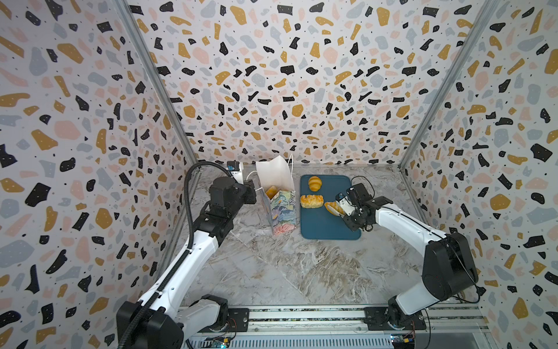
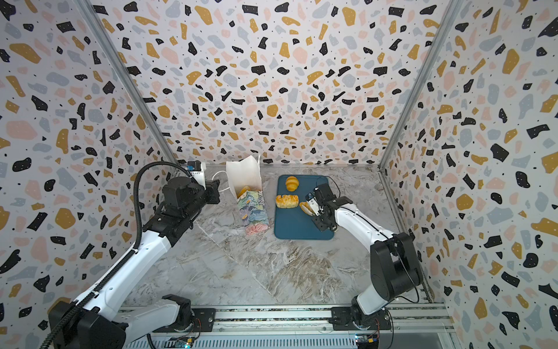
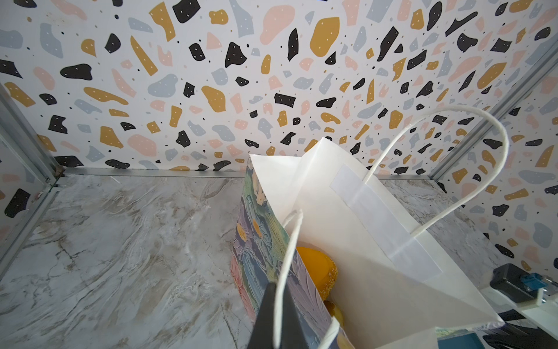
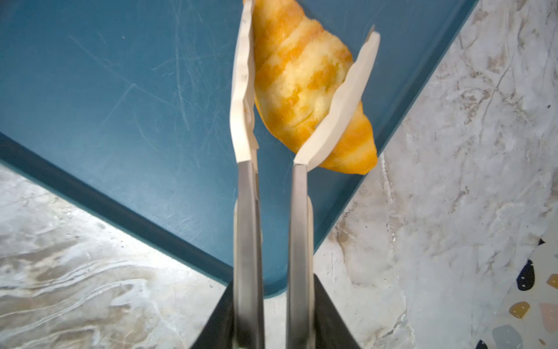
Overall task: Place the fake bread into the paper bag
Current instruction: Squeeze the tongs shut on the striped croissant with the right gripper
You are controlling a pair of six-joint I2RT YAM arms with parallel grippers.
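In a top view, the floral paper bag, by the far edge of the tabletop, is held at its handle by the left gripper. In the right wrist view, a striped golden roll is pinched by the right gripper near the right edge of the blue tray; a lift bagward is judged due.

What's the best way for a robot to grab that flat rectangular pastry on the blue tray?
Pinch the pastry across its short width at mid-length, coming straight down from above. It lies flat on the tray with both long sides clear, so that is likely easiest.

Upright floral paper bag holds bread — three golden breads beside it on the tray.
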